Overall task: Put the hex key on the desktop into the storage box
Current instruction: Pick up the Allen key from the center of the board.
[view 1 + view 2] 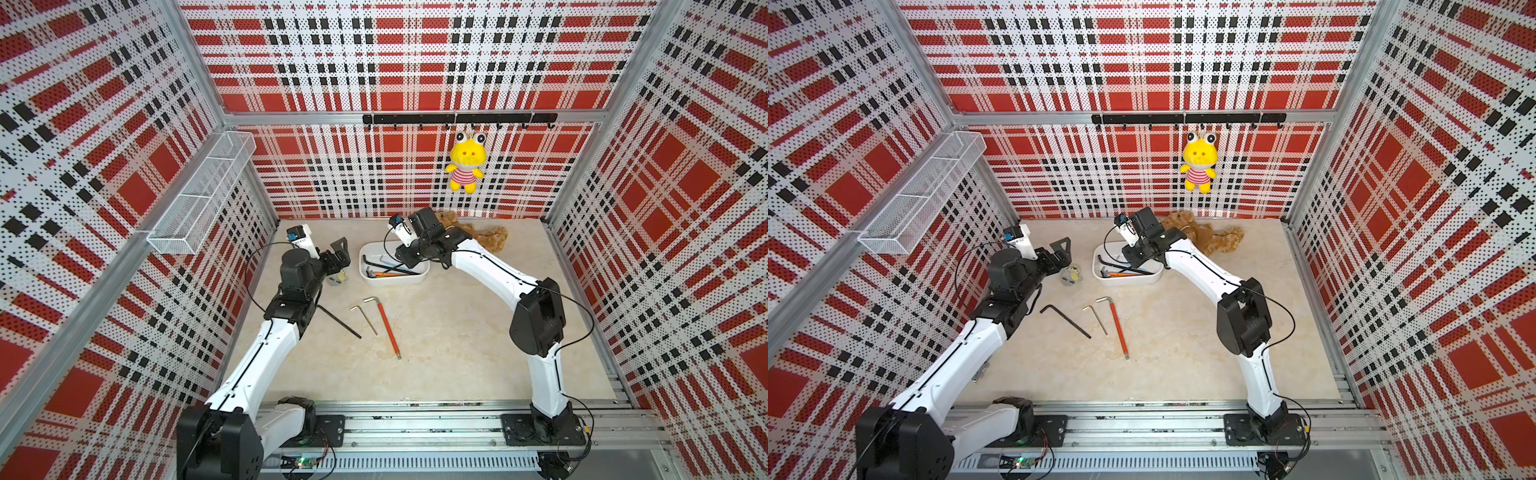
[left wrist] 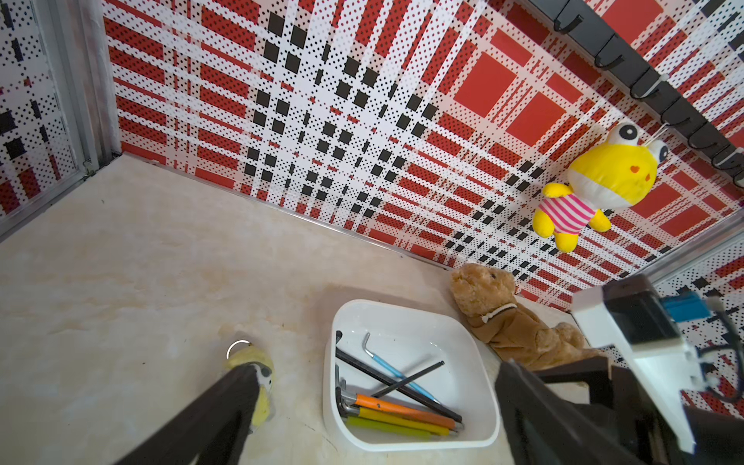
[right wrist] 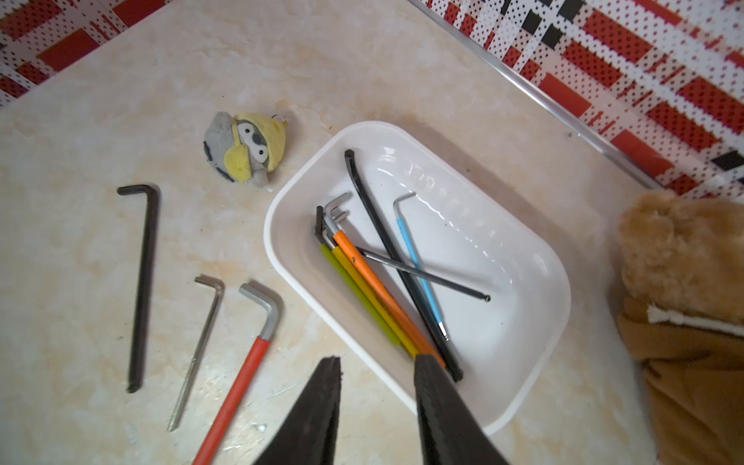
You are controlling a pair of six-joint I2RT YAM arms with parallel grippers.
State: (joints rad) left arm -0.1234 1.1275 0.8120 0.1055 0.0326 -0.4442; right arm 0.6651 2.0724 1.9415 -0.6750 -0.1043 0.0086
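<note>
**Three hex keys outstanding on tabletop; both arms empty**

Item of the task: three L-shaped steel hex keys lie flat on the cream, marble-patterned tabletop (image 3: 362, 60). They lie side by side without touching, just beside the shallow white plastic storage box (image 3: 503, 342). They are a long black hex key (image 3: 143, 290), a thin plain-metal hex key (image 3: 197, 350) and a grey hex key with a red sleeve (image 3: 241, 386).

Handling, in my judgement: all three are stiff, hard and light. Bare steel will be slippery and may roll or pivot in a loose pinch. The best hold is across the long shank near its middle, taken from above. The red sleeve offers the surest grip. The thin key sits lowest and leaves least to catch.

Box contents, counted: six keys, lying crossed over one another. Three have orange, yellow and green sleeves, one is blue-sleeved, one is long and black, and one is thin and dark.

The right arm's fingers (image 3: 318, 410) hang above the box's rim, moderately parted, with nothing between them. The left arm's fingers (image 2: 225, 406) stand wide and empty, close to one small grey plush penguin in a yellow hood (image 3: 245, 147).

Other items: one brown plush bear (image 3: 684, 261) lies near the box. One yellow plush frog (image 1: 464, 162) hangs on the back wall.
</note>
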